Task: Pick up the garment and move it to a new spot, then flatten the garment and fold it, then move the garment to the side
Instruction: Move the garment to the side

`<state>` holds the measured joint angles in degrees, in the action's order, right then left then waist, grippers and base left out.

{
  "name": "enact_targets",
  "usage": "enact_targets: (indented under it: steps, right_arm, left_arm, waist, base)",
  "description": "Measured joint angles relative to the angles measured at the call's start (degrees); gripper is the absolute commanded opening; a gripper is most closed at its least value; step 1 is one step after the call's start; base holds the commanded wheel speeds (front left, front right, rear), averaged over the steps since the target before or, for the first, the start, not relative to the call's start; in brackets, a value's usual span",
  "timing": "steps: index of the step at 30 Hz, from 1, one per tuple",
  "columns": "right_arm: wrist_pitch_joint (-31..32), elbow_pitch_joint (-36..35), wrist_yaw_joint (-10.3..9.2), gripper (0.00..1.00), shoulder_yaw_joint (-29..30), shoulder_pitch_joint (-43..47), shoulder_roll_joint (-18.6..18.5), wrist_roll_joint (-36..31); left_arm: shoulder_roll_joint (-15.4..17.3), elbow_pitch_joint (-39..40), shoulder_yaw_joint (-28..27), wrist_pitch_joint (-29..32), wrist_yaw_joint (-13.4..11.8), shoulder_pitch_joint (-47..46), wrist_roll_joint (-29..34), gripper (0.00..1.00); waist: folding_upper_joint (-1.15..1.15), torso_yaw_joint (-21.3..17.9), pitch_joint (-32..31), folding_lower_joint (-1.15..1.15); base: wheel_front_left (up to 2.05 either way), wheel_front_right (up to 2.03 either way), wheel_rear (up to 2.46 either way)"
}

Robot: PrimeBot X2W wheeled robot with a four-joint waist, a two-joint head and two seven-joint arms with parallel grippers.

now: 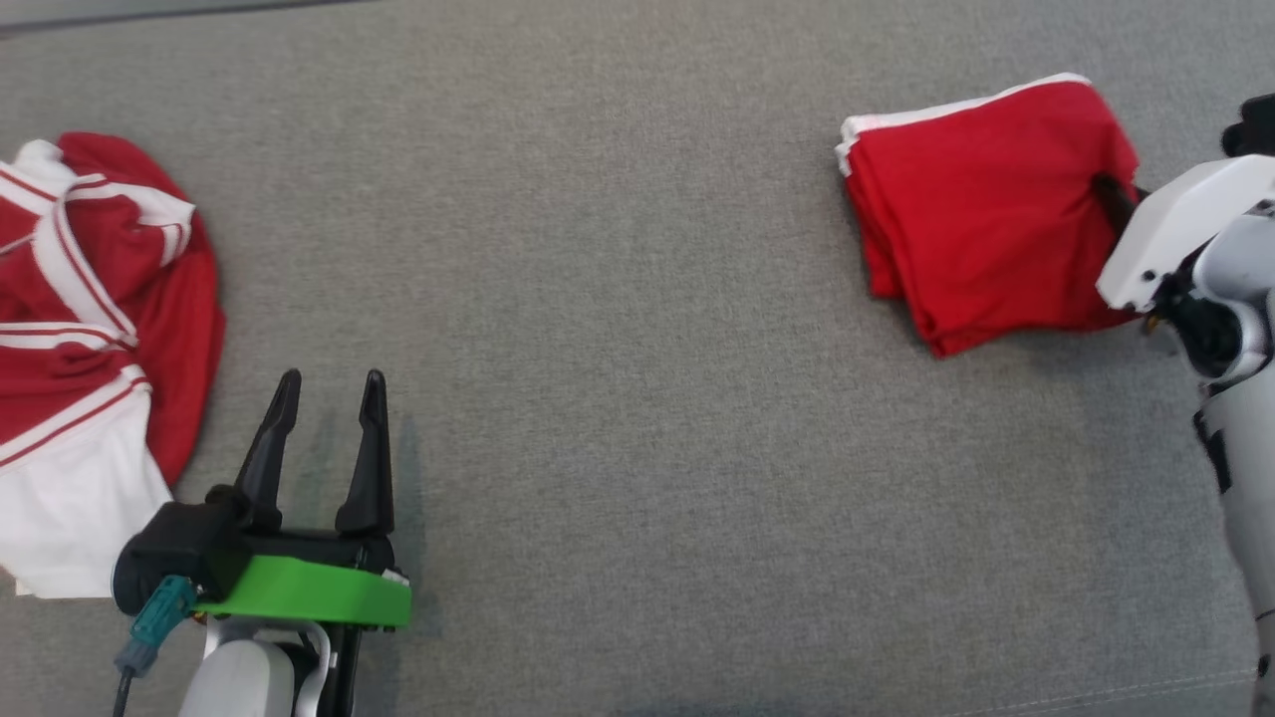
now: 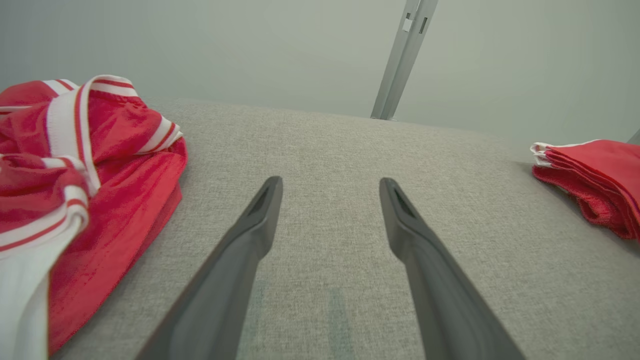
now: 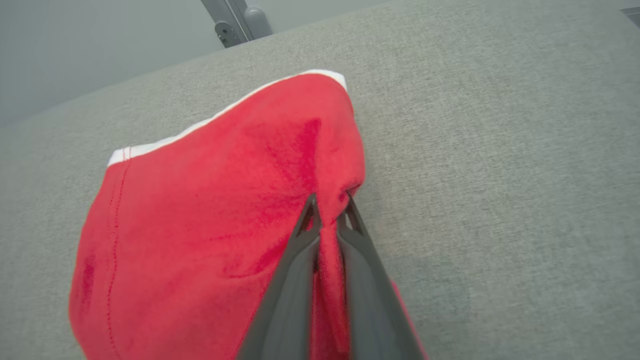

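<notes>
Head view first: the folded red garment, white trim along its far side, lies on the grey counter, over to the right and nearer the far edge. And the right pincer is on it, fingers pressed together on a ridge of red cloth at the garment's right side. The right wrist view has the fabric bunched up between the tips. Over near the front, the left pincer hangs spread wide above bare counter, holding nothing. Just beside it, along the left side, sits a crumpled red-and-white heap.
</notes>
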<state>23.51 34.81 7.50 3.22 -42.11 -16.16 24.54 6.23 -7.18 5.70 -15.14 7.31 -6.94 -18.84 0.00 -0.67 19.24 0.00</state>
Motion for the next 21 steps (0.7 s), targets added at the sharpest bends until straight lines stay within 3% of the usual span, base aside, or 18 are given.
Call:
enact_targets:
  steps: [6,12,21]
  right_arm:
    - [2.92,-1.83,0.0,0.0,4.88,-3.84,-5.34,-3.83]
    - [4.82,-2.97,0.0,0.0,10.35,-6.98,-9.54,-8.42]
    - [6.66,-4.99,0.0,0.0,10.84,-8.16,-13.78,-17.42]
  left_arm:
    - [2.86,1.59,1.82,0.51,0.08,-4.16,-0.7,1.0]
    - [3.16,1.34,3.35,0.93,0.08,-6.05,-1.62,1.0]
    - [3.0,1.78,3.77,0.36,0.25,-6.72,-2.14,1.0]
  waist:
    - [0.0,-3.17,6.76,0.0]
    - [0.0,-4.86,12.72,0.0]
    - [0.0,-2.55,15.85,0.0]
  base:
    - [0.0,0.0,0.0]
    - [0.0,0.0,0.0]
    - [0.0,0.0,0.0]
